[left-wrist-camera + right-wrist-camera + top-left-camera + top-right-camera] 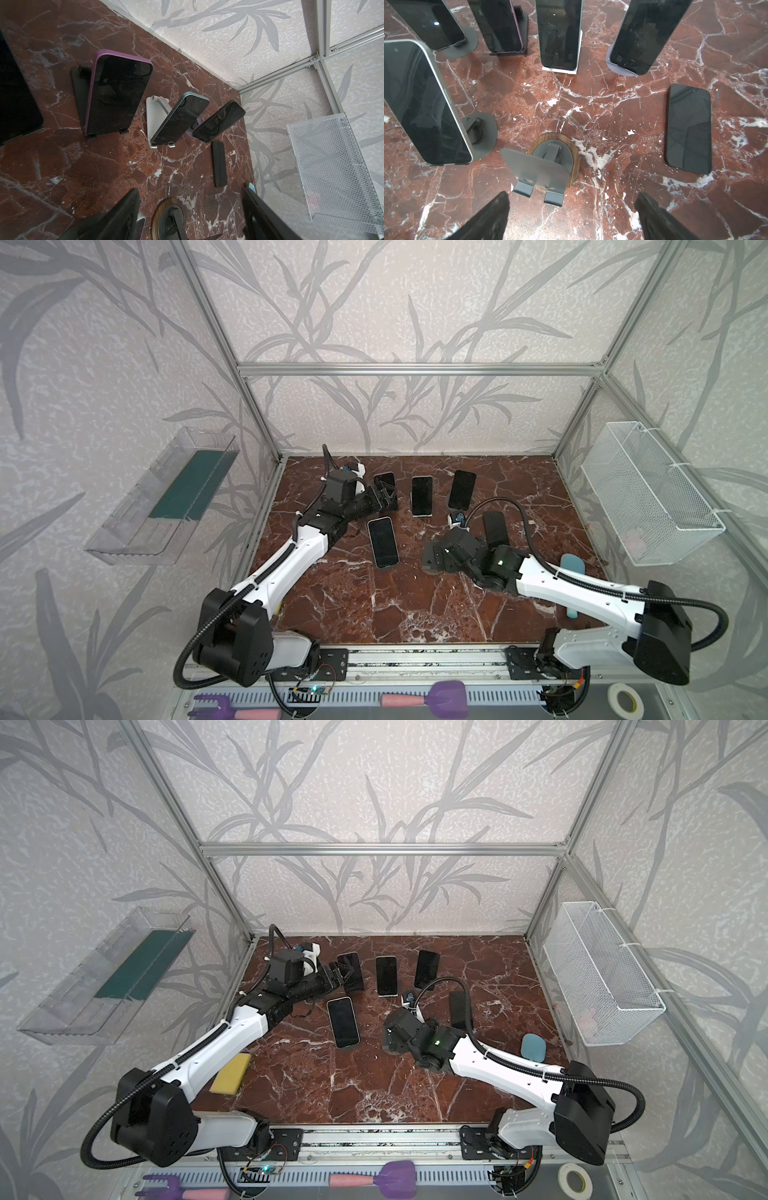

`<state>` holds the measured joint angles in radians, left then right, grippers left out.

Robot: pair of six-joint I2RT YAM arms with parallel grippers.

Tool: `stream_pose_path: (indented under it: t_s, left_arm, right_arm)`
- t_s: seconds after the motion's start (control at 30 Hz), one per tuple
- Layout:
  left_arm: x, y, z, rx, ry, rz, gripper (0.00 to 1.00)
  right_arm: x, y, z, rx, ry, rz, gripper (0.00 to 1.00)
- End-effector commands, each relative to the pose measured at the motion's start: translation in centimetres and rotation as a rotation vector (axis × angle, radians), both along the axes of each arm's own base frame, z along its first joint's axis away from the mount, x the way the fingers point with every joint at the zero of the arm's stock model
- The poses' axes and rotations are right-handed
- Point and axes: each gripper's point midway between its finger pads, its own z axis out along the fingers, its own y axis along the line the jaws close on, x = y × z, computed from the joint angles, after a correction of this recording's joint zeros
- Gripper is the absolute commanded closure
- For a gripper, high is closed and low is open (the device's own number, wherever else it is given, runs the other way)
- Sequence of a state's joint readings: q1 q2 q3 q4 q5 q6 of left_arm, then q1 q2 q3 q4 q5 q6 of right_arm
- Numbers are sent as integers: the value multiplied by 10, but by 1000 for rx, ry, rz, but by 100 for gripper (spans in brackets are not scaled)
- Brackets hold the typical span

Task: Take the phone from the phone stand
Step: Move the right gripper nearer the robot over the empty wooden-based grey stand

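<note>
The right gripper's (573,195) black fingers (492,218) stand wide apart, empty, just before a bare grey metal phone stand on a round wooden base (537,166). The flat black slab phone (688,128), likely this stand's own, lies on the red marble table (591,99) to their right, long axis front to back, nearer this arm. The left gripper (190,189), likewise spread and empty, hangs near a purple-cased phone (118,93).

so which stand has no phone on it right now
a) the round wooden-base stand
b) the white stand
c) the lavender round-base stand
a: in the right wrist view the wooden-base stand shows a bare grey plate with nothing resting on it, while a black phone lies flat on the table, apart from it.
</note>
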<state>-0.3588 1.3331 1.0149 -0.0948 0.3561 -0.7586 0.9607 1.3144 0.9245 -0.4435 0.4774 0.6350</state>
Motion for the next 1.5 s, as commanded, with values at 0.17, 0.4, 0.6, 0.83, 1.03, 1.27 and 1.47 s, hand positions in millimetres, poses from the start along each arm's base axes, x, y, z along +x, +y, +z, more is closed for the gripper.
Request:
stream_pose_path:
  t_s: [0.17, 0.4, 0.6, 0.83, 1.03, 1.27, 1.47]
  left_arm:
    - [0, 3, 25, 59, -99, 9, 22]
    - [1, 11, 25, 109, -131, 41, 22]
    - [1, 5, 23, 79, -110, 17, 22]
    - [0, 0, 20, 42, -91, 13, 22]
    - [-1, 4, 22, 60, -105, 30, 22]
    - [0, -1, 18, 46, -88, 13, 22]
    - [-1, -4, 18, 25, -81, 5, 22]
  right_arm:
    - [5, -4, 13, 18, -54, -35, 5]
    - [5, -4, 19, 74, -118, -14, 0]
    - [8, 3, 16, 63, -106, 1, 0]
    - [10, 16, 10, 79, -84, 4, 1]
    - [11, 31, 6, 74, -99, 14, 1]
    - [24, 46, -7, 78, -84, -43, 1]
    - [37, 30, -15, 35, -108, -218, 1]
